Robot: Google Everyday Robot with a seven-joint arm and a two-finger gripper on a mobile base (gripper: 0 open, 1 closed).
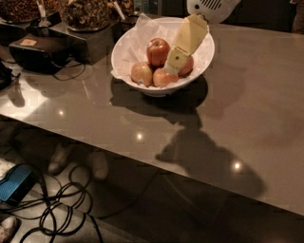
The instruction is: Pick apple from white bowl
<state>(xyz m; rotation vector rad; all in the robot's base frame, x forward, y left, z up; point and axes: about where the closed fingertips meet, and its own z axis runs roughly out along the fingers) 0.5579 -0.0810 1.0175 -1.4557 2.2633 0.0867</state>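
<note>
**Gripper Position Over the White Bowl**

Camera view. The white bowl [203, 57] stands on the grey tabletop [256, 104], toward its far edge, and is lined with crumpled white paper [142, 29]. Four apples lie in it. The apple [158, 51], the deepest red of the four, sits at the back of the group. Two paler apples [142, 73] lie in front of it, side by side and touching. A fourth apple [188, 66] at the right is partly covered by the gripper.

The gripper [174, 60] enters from the upper right, below a white perforated housing [211, 7]. Its yellow body slants down and to the left into the bowl. Its tip is just right of the apple and level with the apple's lower half, above the front-right paler apple. Contact with any fruit cannot be confirmed. Whether the jaws are wide or narrow cannot be told.

Dark nut-filled dishes [85, 13] and a black device [40, 52] stand to the left of the bowl.
</note>
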